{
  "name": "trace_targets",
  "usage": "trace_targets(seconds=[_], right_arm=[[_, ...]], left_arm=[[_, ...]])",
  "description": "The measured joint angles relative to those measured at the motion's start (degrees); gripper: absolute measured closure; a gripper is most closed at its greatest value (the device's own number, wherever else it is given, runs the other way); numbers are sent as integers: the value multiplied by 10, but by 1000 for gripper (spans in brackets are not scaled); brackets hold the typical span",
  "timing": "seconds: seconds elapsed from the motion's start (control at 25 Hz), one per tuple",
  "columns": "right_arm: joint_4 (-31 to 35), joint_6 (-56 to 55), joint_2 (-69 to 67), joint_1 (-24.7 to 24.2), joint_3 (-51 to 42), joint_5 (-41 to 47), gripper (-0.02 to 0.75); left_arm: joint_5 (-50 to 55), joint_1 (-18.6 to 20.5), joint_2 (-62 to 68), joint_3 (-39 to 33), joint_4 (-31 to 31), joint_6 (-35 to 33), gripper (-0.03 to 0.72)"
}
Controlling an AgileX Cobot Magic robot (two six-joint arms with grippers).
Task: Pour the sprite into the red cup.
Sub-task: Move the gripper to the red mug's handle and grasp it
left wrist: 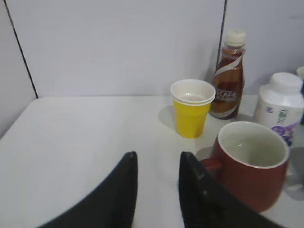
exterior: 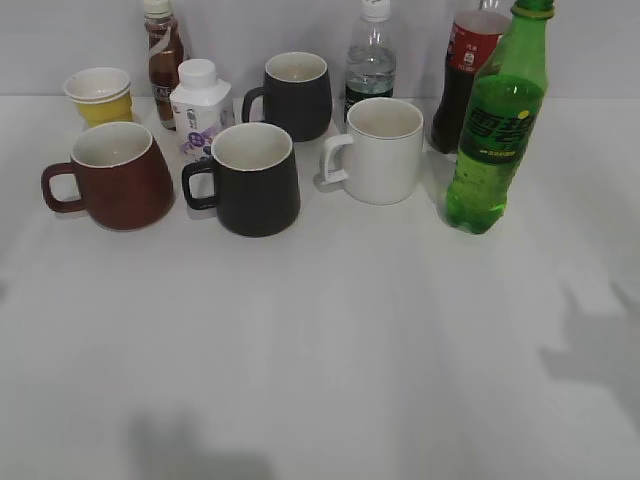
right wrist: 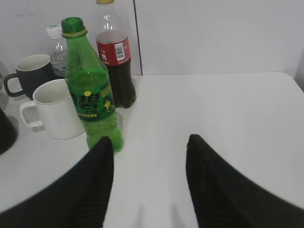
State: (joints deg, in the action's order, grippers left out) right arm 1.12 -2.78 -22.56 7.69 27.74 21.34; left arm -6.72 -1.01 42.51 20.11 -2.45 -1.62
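The sprite [exterior: 497, 125] is a tall green bottle, upright at the right of the table; its neck shows a green cap in the right wrist view [right wrist: 90, 90]. The red cup [exterior: 115, 175] stands at the left, handle to the left, cream inside, empty; it also shows in the left wrist view [left wrist: 251, 164]. My left gripper [left wrist: 156, 159] is open and empty, just left of the red cup's handle. My right gripper [right wrist: 149, 142] is open and empty, in front of and to the right of the sprite. Neither gripper shows in the exterior view.
Two black mugs [exterior: 255, 180] [exterior: 295, 95] and a white mug [exterior: 378, 150] stand mid-table. At the back are a yellow paper cup [exterior: 100, 95], a brown drink bottle [exterior: 163, 60], a white bottle [exterior: 200, 105], a water bottle [exterior: 370, 60] and a cola bottle [exterior: 470, 70].
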Motion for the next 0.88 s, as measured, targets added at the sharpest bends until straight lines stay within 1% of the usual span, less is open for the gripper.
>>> trace_targets(seconds=[0.2, 0.56, 0.64, 0.72, 0.8, 0.88], right_arm=[[0, 0, -114, 11, 0, -88, 402], [1, 0, -334, 11, -1, -264, 405], [0, 0, -379, 11, -1, -299, 405], [0, -1, -416, 11, -1, -327, 405], [0, -1, -448, 11, -1, -343, 405], [0, -1, -471, 11, -1, -355, 405]], left_arm=[[-130, 0, 177, -2, -1, 0, 449], [-283, 0, 409, -2, 12, 0, 448], [-324, 0, 443, -2, 42, 0, 448], [-365, 0, 467, -2, 87, 3, 447], [-399, 0, 482, -2, 122, 20, 447], [-422, -1, 490, -2, 132, 43, 447]])
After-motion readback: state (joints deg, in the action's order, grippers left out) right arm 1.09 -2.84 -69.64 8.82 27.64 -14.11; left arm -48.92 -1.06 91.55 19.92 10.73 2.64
